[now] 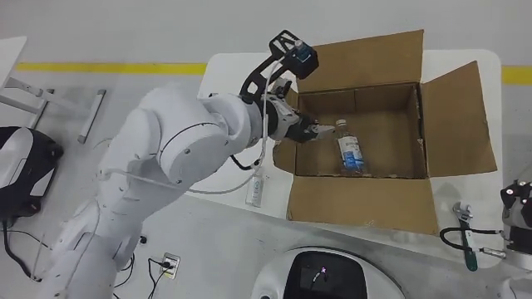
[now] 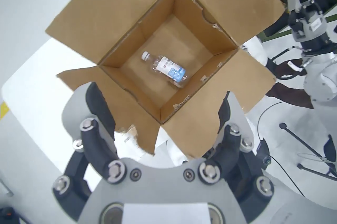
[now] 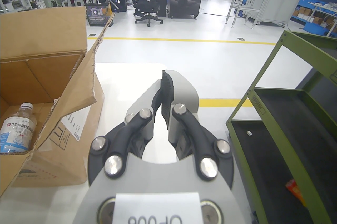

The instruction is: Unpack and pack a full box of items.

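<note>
**Operator:** State the layout, largest item first.

**Technician:** The white table (image 1: 489, 62) carries one cardboard box (image 1: 457, 124). The box is open and its flaps are folded outward.

**Operator:** Report the status of each gripper.

**Technician:** The left gripper (image 2: 160, 93) hangs above the left wall of the box. Its jaws are spread wide and hold nothing. The right gripper (image 3: 164, 89) is to the right of the box and apart from it. Its jaws are pressed together and empty.

**Operator:** Where is the item?

**Technician:** One clear plastic bottle (image 1: 351, 151) lies on its side on the box floor, left of centre. Its base is close to the near wall. Its white cap (image 2: 145, 55) points toward the far left.

**Operator:** What handling properties should I expect?

**Technician:** These are judgements, not measurements.
- **Weight:** The bottle is probably light.
- **Stiffness:** The wall looks thin, so it likely yields under pressure.
- **Surface:** It is smooth and round, so it can roll or slip.

**Operator:** Where should the gripper take hold?

**Technician:** Take the labelled mid-body, with the jaws across the bottle's width and moderate force. The neck below the cap is probably stiffer but narrow, so treat it as a secondary hold. The near wall leaves little finger clearance at the base.
</note>
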